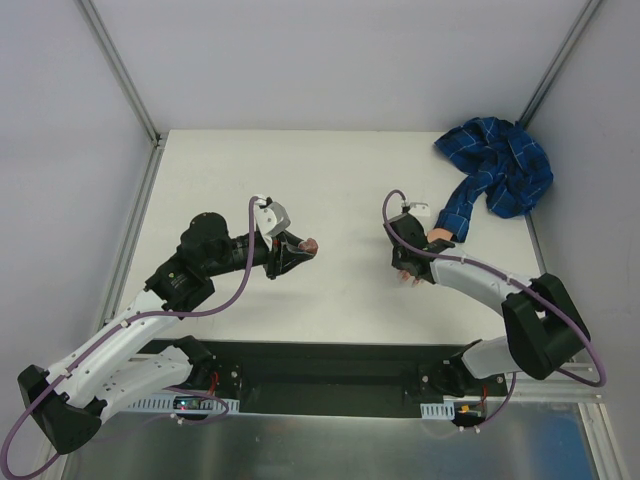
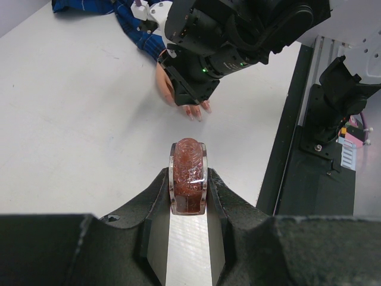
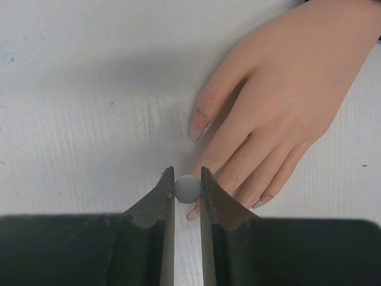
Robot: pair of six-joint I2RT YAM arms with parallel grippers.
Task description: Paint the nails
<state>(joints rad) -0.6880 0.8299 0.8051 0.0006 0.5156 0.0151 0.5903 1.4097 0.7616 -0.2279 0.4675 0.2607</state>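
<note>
And here is the left gripper (image 1: 298, 250), out over the middle of the white table (image 1: 330, 170), clenched tight on a tiny bottle (image 2: 189, 173) of reddish-pink polish. The bottle sits squarely between the two fingers, held off the surface, and no cap shows on it from the left wrist view. Across the way, the fake hand (image 3: 286, 95) lies flat and palm down on the right side of the table, fingers pointing toward the near edge, its blue plaid sleeve (image 1: 500, 175) trailing back into a heap at the far right corner. The right gripper (image 3: 187, 177) hangs right over those fingers, jaws nearly closed and pinching a small pale round knob (image 3: 187, 189). What hangs beneath that knob is hidden from the wrist camera. The nails (image 3: 198, 124) show at the fingertips: the thumb's lies out to the side in plain sight, another peeks out low on the right, and the index fingertip sits just under the pinched knob. Whether anything touches that nail cannot be told. The two grippers are well apart, the bottle facing the hand across bare table.
</note>
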